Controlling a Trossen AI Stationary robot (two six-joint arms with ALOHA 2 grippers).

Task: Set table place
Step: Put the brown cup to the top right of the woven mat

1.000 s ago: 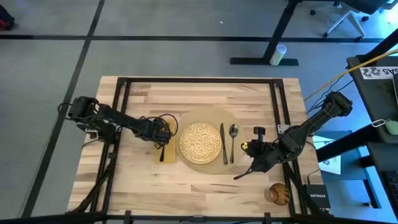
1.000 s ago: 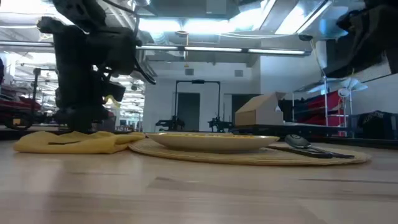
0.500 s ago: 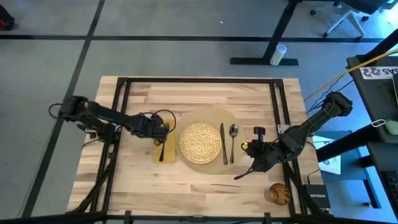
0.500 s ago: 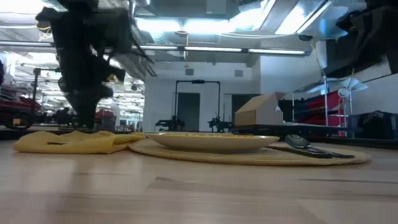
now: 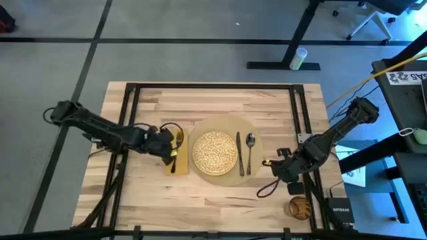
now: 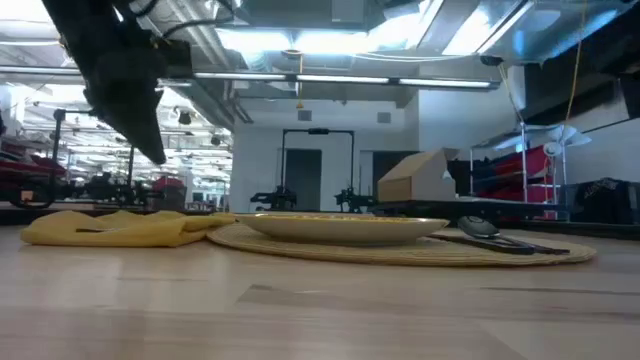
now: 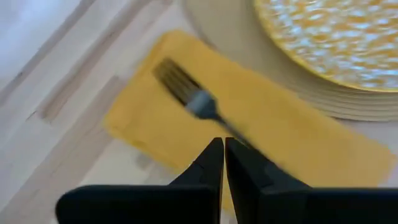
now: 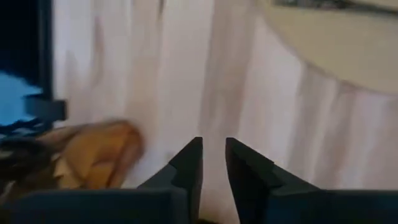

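Beside the place [image 5: 220, 128] (left of it), a fork [image 5: 177, 142] lies on a napkin [image 5: 179, 159].

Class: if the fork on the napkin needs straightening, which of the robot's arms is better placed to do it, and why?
Probably the left. The left gripper hangs beside the fork on the napkin, fingers nearly together. The right gripper sits across the place.

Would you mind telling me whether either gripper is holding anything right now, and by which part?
Nothing is held. The left gripper hangs shut above the napkin, clear of the fork lying on it. The right gripper is empty over the table.
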